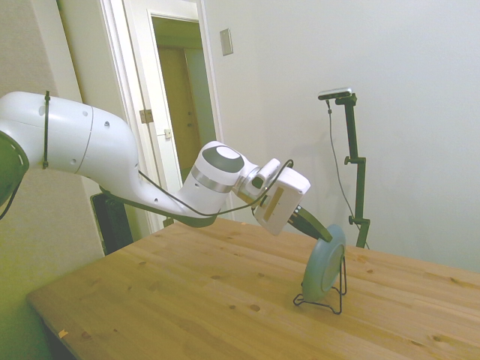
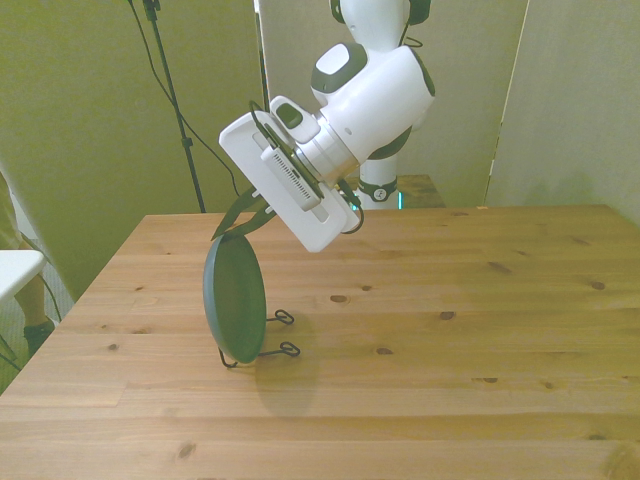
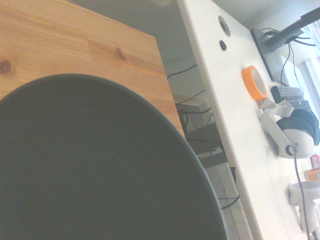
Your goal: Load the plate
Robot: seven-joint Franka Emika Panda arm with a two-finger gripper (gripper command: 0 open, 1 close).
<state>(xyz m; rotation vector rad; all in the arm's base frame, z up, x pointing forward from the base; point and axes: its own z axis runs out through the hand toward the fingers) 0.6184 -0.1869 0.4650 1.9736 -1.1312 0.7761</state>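
Holding teal plate (image 1: 323,264) upright in black wire stand (image 1: 335,294) on desk (image 1: 202,300); tool (image 1: 321,229) pinching top rim. Judgement: seat bottom edge fully between wires, keep plate vertical, release gently, avoid tipping light stand.

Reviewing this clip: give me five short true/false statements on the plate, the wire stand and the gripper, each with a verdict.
1. The plate stands on edge in the wire stand. True.
2. The plate lies flat on the table. False: it is nearly upright, leaning slightly.
3. The gripper is at the plate's top rim. True.
4. A second plate sits on the table. False: only one plate shows.
5. The stand is white plastic. False: it is thin black wire.
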